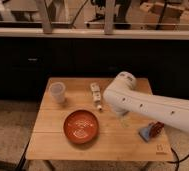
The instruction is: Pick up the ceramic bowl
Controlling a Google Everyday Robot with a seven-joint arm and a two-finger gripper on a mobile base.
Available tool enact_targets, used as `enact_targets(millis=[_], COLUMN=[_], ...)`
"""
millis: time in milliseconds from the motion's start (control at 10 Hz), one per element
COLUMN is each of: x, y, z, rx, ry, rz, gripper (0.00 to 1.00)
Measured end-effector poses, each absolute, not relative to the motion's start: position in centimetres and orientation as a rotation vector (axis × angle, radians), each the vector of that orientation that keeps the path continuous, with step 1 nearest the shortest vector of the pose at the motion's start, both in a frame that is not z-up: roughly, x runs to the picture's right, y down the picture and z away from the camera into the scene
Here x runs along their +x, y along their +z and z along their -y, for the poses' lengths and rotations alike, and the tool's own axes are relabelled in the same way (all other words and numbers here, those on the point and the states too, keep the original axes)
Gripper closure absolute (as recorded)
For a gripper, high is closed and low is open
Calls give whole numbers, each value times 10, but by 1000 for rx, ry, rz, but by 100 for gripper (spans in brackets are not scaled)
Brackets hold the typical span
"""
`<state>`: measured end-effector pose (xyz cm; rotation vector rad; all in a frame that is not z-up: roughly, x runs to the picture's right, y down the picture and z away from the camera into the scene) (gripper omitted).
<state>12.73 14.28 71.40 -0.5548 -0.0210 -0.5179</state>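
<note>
The ceramic bowl [81,126] is sitting on the counter [53,145] near its front edge, showing pale swirls inside. The cup [57,92] is standing upright behind it. The tool [124,120] is seemingly hanging beside the bowl, under the arm [153,107]; I cannot tell its state.

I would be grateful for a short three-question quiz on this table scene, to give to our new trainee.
1. True or false: the ceramic bowl is held in the air above the wooden table.
2. What stands near the table's far left corner? A) a translucent cup B) a fork C) a plate
3. In the picture, on which side of the bowl does the gripper hang?

Key
1. False: the bowl rests on the table.
2. A.
3. Right: it hangs under the end of the white arm, apart from the bowl.
</note>
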Motion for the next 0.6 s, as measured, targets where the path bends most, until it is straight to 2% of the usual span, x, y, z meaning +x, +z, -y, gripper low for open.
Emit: enact_targets(millis=[600], x=[95], y=[728], z=[-154], rx=[-541], ry=[-663], rz=[77], gripper=[20])
